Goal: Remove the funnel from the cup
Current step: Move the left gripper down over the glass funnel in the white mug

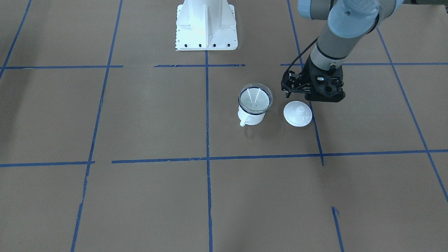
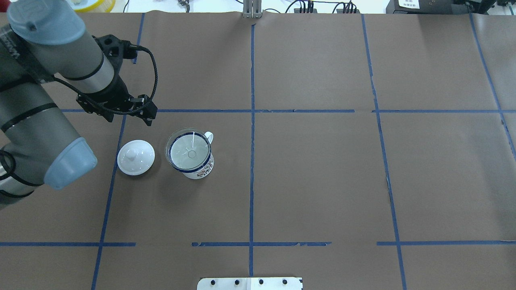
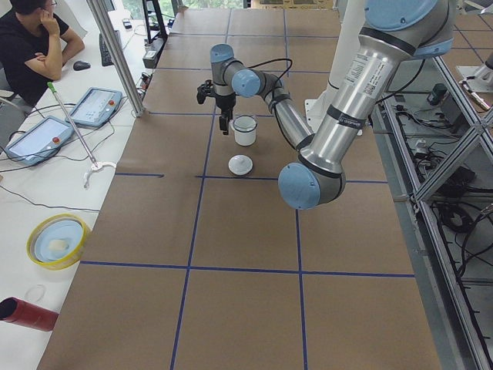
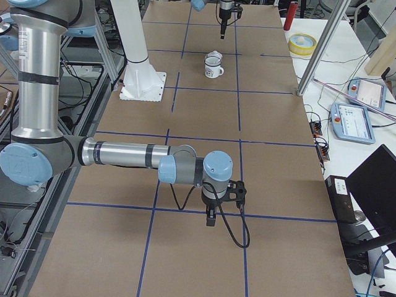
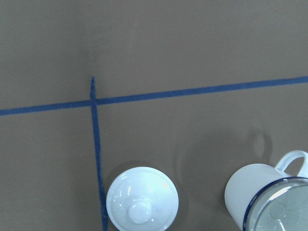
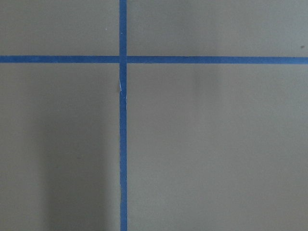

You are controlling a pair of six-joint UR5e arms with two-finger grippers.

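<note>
The cup (image 2: 200, 169), a white mug with a dark blue rim, stands upright on the brown table, left of the centre line. The clear funnel (image 2: 189, 153) sits in its mouth and covers the opening. Both also show in the front view, the cup (image 1: 250, 116) under the funnel (image 1: 255, 99). The left wrist view catches the cup (image 5: 240, 197) and the funnel (image 5: 284, 214) at its bottom right. My left gripper (image 2: 117, 105) hangs above the table beyond the lid and to the cup's left, touching nothing. Its fingers are open. My right gripper (image 4: 211, 218) hangs over bare table far from the cup. I cannot tell its state.
A white domed lid (image 2: 136, 157) with a knob lies just left of the cup, also in the left wrist view (image 5: 142, 201). The robot base (image 1: 206, 26) stands at the near edge. An operator (image 3: 31, 46), tablets, a yellow-rimmed dish (image 3: 58, 240) and a red cylinder (image 3: 27, 314) are beyond the far edge.
</note>
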